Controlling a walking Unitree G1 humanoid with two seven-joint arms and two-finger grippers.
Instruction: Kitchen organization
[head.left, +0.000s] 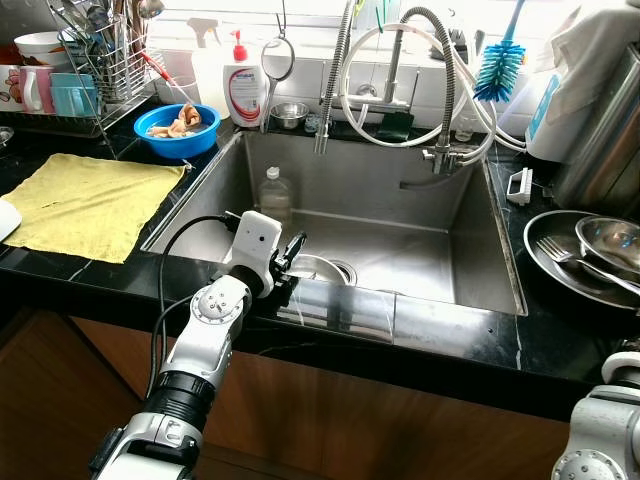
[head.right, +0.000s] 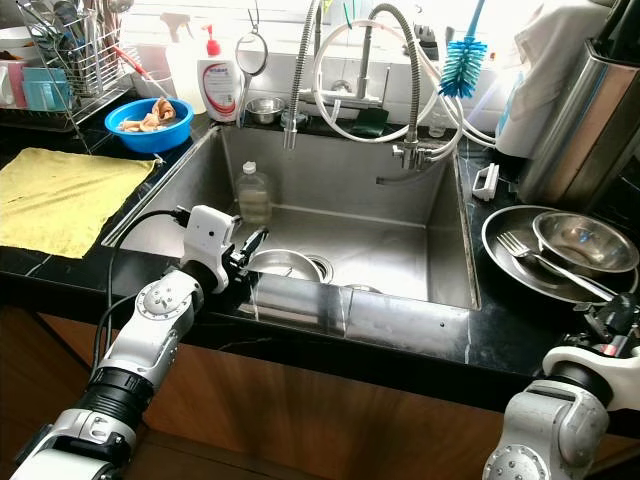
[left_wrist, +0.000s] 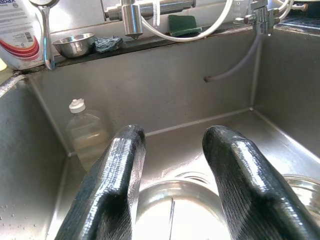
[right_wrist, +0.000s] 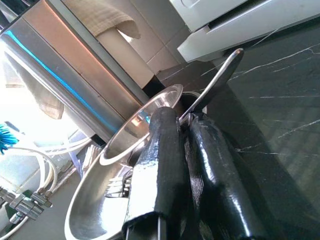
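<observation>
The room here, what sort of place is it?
A home kitchen, most likely: a steel sink set in a black counter, a rack of utensils, and stacked metal dishes beside it.

Steel bowl (head.left: 318, 268) in sink: partly hidden behind left gripper (head.left: 292, 262).
Fork (right_wrist: 212, 85) handle: lower end hidden between right gripper (right_wrist: 184, 165) fingers.

A round steel bowl (head.right: 283, 264) sits upright on the floor of the sink (head.right: 400, 255), beside the drain. On the black worktop (head.right: 560, 330) right of the sink lies a wide steel plate (head.right: 510, 262) with a smaller steel bowl (head.right: 585, 242) resting in it. A fork (head.right: 522, 250) lies across the plate, tines toward the sink, its handle reaching the plate's near right rim.
</observation>
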